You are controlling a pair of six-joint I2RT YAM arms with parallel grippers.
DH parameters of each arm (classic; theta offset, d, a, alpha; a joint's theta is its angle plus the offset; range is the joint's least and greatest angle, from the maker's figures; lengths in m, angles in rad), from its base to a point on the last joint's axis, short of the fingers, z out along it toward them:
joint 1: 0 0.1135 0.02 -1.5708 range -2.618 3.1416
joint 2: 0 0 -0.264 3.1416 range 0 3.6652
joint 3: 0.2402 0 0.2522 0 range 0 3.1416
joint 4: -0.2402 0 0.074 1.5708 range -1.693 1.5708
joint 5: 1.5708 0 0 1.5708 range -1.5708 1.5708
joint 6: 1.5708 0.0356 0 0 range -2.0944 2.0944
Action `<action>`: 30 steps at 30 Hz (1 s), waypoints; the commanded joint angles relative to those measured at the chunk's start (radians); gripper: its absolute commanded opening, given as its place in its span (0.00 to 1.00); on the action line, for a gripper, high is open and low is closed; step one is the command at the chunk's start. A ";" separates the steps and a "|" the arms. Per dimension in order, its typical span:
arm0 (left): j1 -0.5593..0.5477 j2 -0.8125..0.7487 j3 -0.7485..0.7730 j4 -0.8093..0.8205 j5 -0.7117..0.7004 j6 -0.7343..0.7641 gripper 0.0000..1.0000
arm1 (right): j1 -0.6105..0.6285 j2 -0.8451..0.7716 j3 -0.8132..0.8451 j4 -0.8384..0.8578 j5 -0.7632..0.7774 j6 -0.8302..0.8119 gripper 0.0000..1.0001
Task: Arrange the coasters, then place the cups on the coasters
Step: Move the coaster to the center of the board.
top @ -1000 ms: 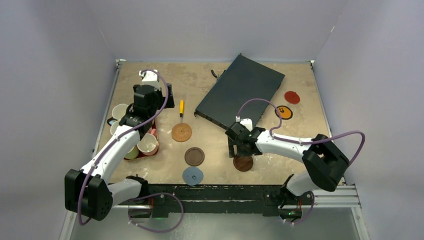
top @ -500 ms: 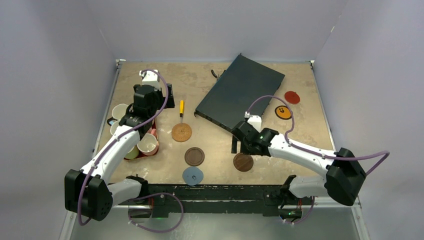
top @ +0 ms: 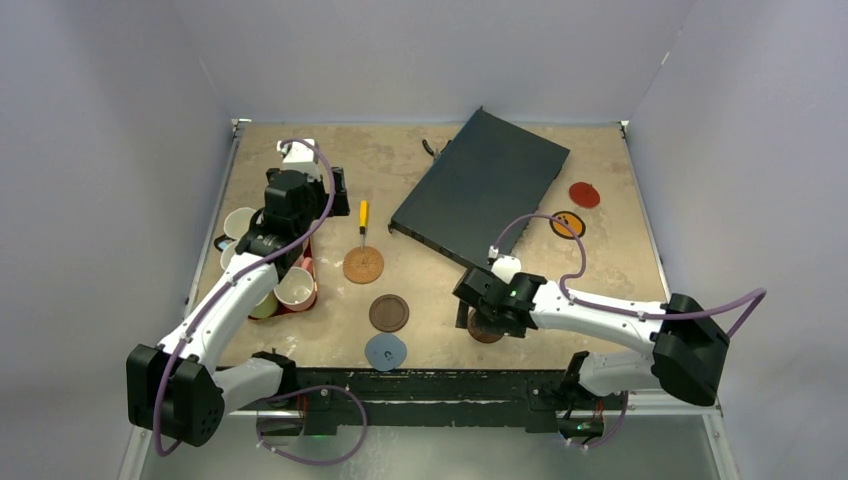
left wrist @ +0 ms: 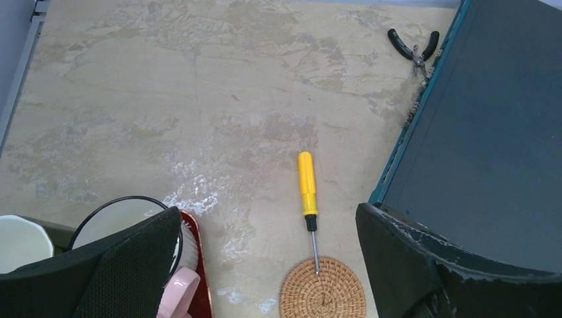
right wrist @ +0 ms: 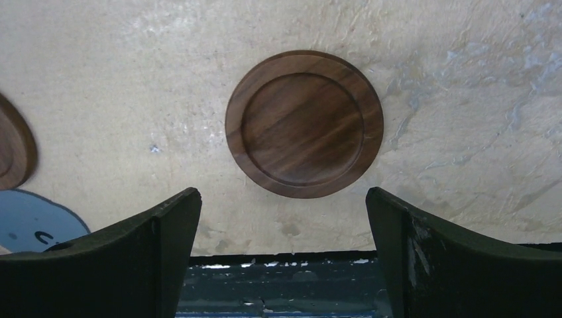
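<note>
— Where's your right claw point(right wrist: 281, 199)?
— I've got it just above the dark wooden coaster point(right wrist: 304, 124), near the front edge of the counter point(right wrist: 99, 79). Its fingers are spread wide and grip nothing.
— And the left?
— My left claw point(left wrist: 268, 218) gapes too, high up, behind and to the right of the cups point(top: 295, 288) at the left side. The cork coaster point(left wrist: 323, 289) lies just ahead.
</note>
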 commanded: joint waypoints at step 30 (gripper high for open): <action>-0.007 -0.042 0.026 0.022 0.013 -0.016 0.99 | 0.021 0.154 -0.061 0.050 0.052 0.136 0.98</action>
